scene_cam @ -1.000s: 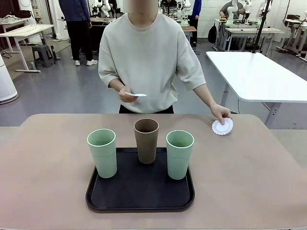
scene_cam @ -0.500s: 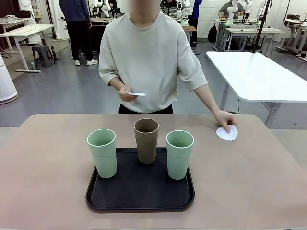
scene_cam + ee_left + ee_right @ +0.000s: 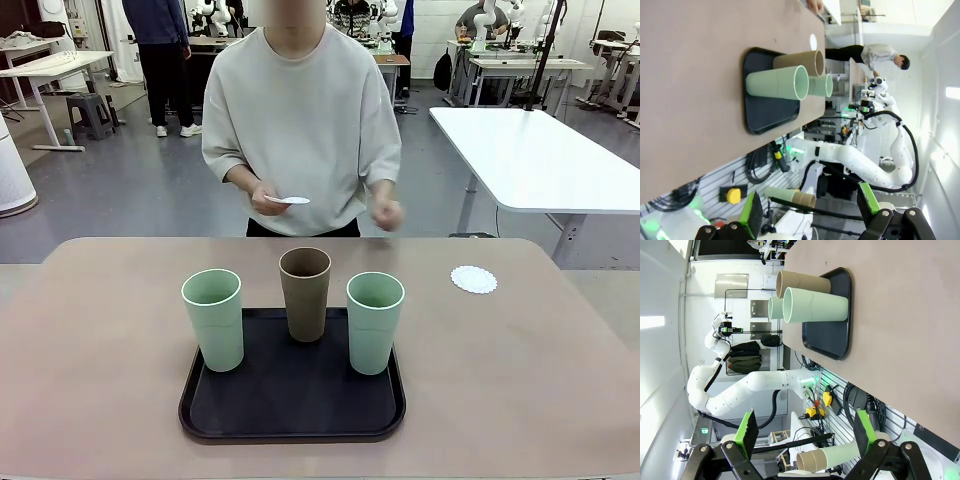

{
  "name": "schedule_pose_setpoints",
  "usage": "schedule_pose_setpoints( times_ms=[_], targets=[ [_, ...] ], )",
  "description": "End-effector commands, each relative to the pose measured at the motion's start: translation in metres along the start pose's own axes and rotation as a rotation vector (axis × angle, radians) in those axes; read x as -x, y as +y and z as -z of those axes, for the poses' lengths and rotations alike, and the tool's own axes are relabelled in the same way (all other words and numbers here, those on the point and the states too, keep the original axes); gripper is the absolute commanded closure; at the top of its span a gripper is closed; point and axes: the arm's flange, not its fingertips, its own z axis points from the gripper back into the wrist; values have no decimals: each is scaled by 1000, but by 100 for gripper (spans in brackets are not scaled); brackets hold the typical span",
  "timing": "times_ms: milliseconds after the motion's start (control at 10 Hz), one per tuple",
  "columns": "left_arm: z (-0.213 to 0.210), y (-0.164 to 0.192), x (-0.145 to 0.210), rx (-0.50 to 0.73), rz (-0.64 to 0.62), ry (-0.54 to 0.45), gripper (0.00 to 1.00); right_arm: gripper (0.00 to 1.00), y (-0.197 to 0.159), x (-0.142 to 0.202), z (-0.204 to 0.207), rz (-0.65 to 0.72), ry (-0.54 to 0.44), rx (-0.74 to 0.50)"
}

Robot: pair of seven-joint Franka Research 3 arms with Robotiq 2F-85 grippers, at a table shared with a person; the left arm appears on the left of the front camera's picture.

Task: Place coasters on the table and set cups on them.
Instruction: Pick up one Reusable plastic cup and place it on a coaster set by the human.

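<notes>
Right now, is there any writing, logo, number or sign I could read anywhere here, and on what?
No readable text anywhere.
Left pale mint green tapered tumbler, right pale mint green tumbler, brown tumbler, black rounded-square tray, white scalloped paper coaster: all plain, no print.
Grey wall panels in the right wrist view: too blurred to tell whether they carry any text.

on my beige table (image 3: 100, 380): 1 white scalloped coaster (image 3: 473, 279) flat, far right. 2nd coaster (image 3: 292, 200) held above far edge. 3 cups upright on black tray (image 3: 290, 405): left mint cup (image 3: 213, 319), brown cup (image 3: 305, 294) behind, right mint cup (image 3: 375, 322).
</notes>
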Motion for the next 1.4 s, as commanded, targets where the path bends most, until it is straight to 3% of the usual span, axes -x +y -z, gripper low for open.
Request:
schedule_pose_setpoints(
  times_ms=[0, 700, 800, 1100, 1300],
  targets=[
    [0, -1, 2, 9, -2, -7, 0, 0, 0, -1, -1, 3, -7, -2],
    [0, -1, 2, 9, -2, -7, 0, 0, 0, 0, 0, 0, 0, 0],
    [0, -1, 2, 9, -2, -7, 0, 0, 4, -2, 9, -89, 181, 17],
    [0, -1, 2, 9, -2, -7, 0, 0, 53, -39, 56, -361, 252, 177],
    [0, -1, 2, 9, -2, -7, 0, 0, 94, -52, 103, -604, 273, 219]
  ],
)
